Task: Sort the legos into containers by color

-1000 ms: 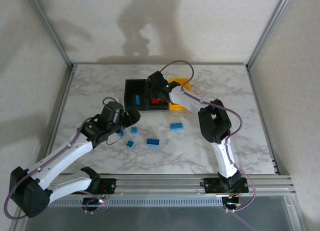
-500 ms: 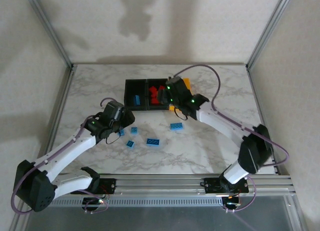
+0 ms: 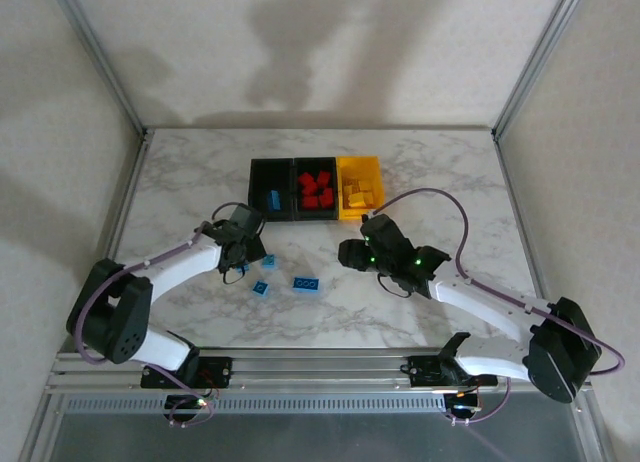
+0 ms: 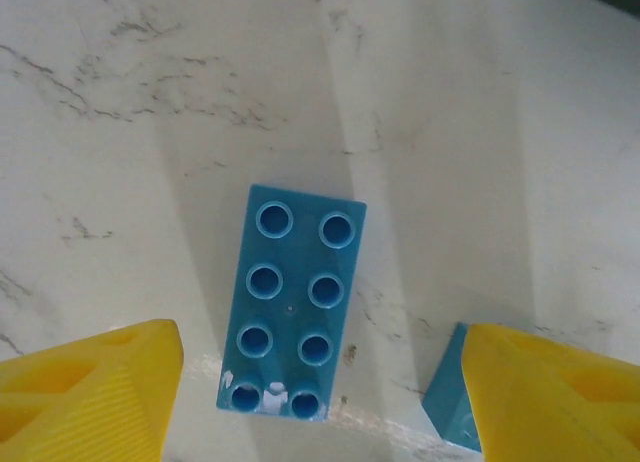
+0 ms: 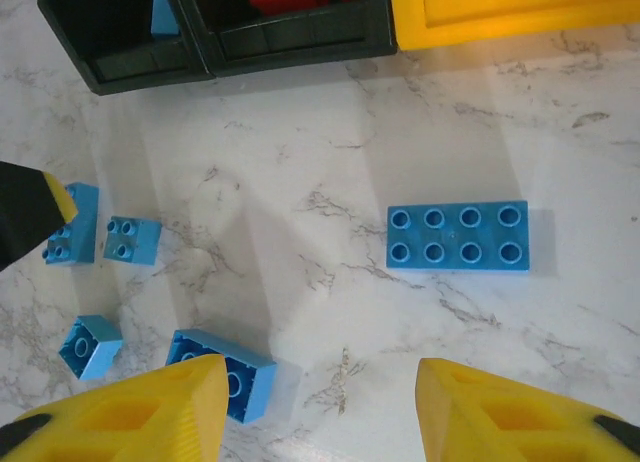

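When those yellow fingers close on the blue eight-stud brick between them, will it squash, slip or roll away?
Probably stiff: the blue brick looks like hard moulded plastic. It lies flat on the table, studs up, so rolling seems unlikely. Its smooth sides might slip slightly in the left gripper.

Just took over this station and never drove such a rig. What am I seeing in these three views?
Two robot arms are bolted at the near edge of the table. The overhead view looks down from behind them; the other two come from wrist cameras, yellow fingers at the bottom. Three joined bins sit farther out: one black bin holds a blue brick, the middle black bin red bricks, the yellow bin yellow bricks. Loose blue bricks lie on the marble. The left gripper is open, straddling an eight-stud blue brick; the right gripper is open, holding nothing.
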